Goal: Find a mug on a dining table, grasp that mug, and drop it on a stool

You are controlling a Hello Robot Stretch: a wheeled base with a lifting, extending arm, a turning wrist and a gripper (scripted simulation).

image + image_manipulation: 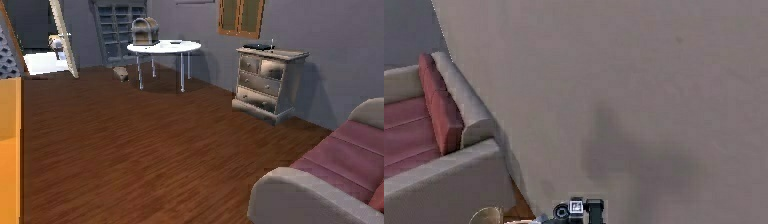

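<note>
At the far end of the room stands a round white table (pixel 190 47) on thin legs. A brown chest-like thing (pixel 145 30) sits on its left part and a small dark flat thing (pixel 175 43) lies near its middle. I can make out no mug shape on it from here. The gripper (pixel 556 213) pokes up at the arm side view's bottom edge, beside a white marked square (pixel 596 208), close to a plain wall. A tan rounded thing (pixel 489 215) lies left of it at the bottom edge. I cannot tell whether the gripper holds anything.
A grey dresser (pixel 268 80) stands by the right wall. A sofa with red cushions (pixel 330 170) takes up the forward view's lower right, and a sofa (pixel 434 130) also sits left in the arm side view. Wooden floor (pixel 150 140) stretches ahead. A doorway (pixel 45 45) opens at the back left.
</note>
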